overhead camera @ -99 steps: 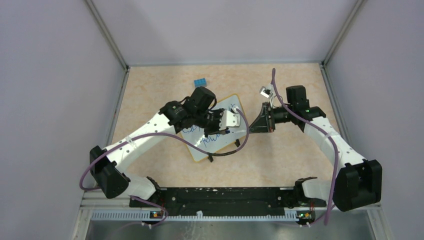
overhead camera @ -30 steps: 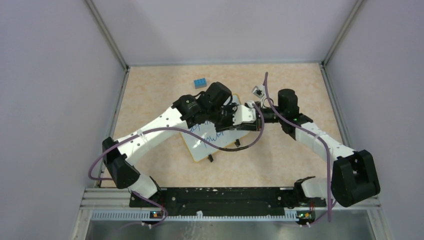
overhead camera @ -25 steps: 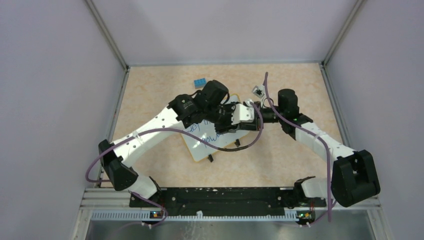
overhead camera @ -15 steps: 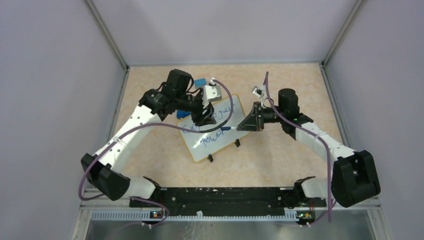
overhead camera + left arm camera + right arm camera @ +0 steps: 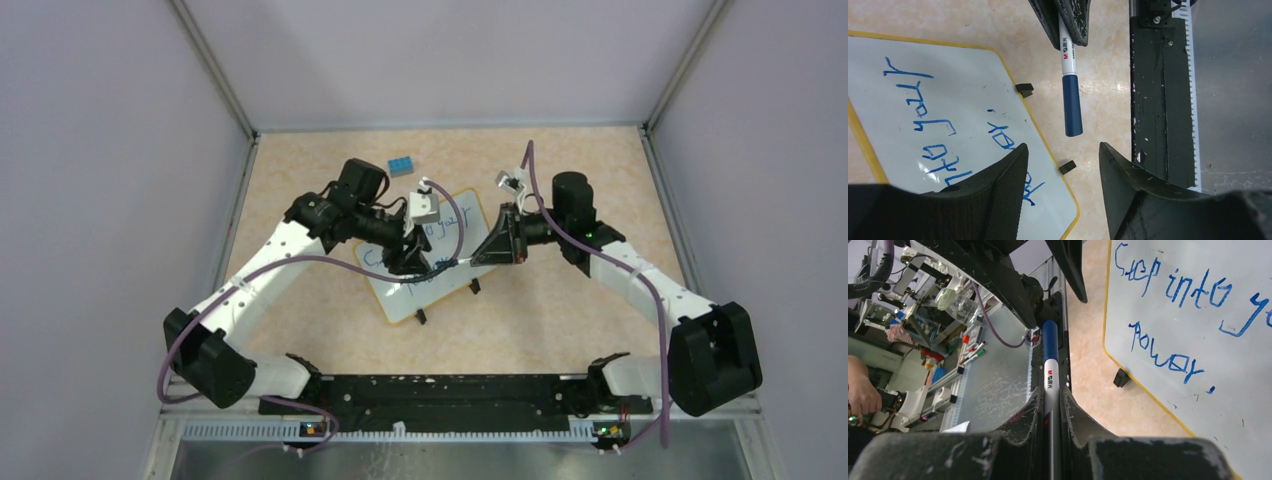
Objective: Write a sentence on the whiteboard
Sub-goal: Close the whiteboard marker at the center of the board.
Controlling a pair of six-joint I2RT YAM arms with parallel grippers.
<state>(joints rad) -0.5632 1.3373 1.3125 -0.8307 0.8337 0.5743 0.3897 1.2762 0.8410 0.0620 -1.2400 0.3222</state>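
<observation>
— at mid-table: whiteboard (image 5: 405,300) lies flat, askew, clip feet on its near edge. sentence (image 5: 1173,295) in blue, two lines: "step into your power."
— right pincer (image 5: 1050,400)?
— clamped on a marker (image 5: 1069,75), white barrel, blue cap on.
— left pincer (image 5: 1063,147)?
— fingers spread wide, holding nothing. capped end points at their gap, just short, no contact.
— else?
— blue block (image 5: 401,165) beyond the board, apart.
</observation>
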